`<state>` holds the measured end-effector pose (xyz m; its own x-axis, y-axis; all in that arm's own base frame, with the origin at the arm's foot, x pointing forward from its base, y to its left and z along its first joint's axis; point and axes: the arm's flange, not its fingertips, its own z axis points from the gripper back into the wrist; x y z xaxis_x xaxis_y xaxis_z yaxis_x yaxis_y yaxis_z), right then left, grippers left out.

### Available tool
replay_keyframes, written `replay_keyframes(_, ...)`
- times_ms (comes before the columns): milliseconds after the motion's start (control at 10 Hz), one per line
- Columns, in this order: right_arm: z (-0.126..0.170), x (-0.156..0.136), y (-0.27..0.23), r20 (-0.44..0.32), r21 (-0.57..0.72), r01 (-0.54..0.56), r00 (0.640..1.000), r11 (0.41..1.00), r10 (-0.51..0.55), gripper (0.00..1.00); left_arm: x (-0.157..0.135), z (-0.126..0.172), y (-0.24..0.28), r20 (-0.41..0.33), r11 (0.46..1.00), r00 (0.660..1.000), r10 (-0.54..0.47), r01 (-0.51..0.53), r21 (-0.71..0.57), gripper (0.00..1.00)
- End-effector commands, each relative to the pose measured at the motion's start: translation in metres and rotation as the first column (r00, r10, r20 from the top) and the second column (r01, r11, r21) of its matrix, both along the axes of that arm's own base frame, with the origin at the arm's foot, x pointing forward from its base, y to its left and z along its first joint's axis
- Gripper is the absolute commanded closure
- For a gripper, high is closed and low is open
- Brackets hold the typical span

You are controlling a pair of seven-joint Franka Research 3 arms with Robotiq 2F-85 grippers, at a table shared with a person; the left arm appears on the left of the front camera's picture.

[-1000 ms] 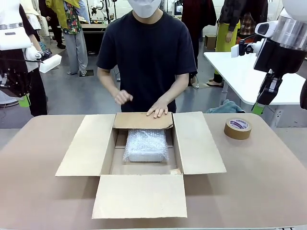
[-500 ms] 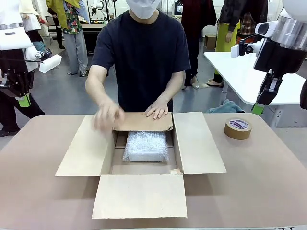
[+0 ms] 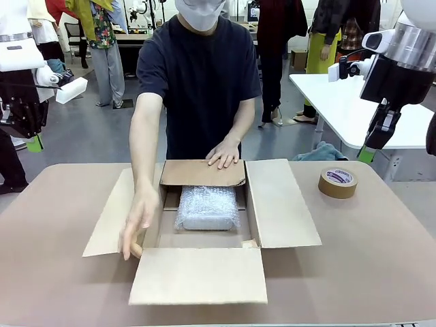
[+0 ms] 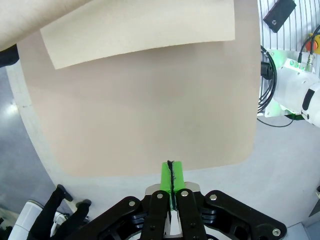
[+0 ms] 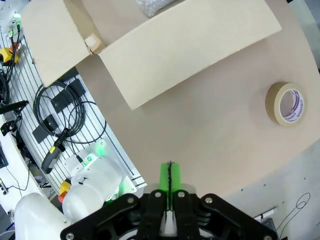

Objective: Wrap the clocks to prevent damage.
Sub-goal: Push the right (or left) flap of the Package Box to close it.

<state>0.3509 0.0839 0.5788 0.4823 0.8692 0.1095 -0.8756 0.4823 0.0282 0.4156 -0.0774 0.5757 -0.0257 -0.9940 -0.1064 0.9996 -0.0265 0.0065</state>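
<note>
Wrapped clock (image 3: 207, 208) sits inside the box (image 3: 283, 204). The person's hand (image 3: 136, 228), newly down at the box's side flap (image 3: 109, 221), lifts the near flap, so closing likely begins. The left gripper (image 4: 171, 175) and right gripper (image 5: 170, 176) are closed tight and empty.

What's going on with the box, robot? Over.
Left claw shut, empty; right claw shut, empty. Clear bubble-wrapped bundle inside open brown cardboard box. Person's hand at side flap, in the way.

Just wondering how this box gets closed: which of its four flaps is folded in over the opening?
The far flap, the one under the person's hand. It lies folded in over the box, while the other three spread outward.
</note>
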Motion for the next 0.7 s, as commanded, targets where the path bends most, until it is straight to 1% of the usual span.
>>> replay_keyframes(0, -0.0009, -0.0005, 0.0013, 0.005, -0.003, 0.007, 1.0, 1.0, -0.007, 0.99, -0.0003, 0.0004, -0.0015, 0.001, 1.0, 1.0, 0.024, -0.024, -0.012, 1.0)
replay_keyframes(600, -0.0009, -0.0005, 0.0013, 0.005, -0.003, 0.007, 1.0, 1.0, -0.007, 0.99, -0.0003, 0.0004, -0.0015, 0.001, 1.0, 1.0, 0.024, -0.024, -0.012, 1.0)
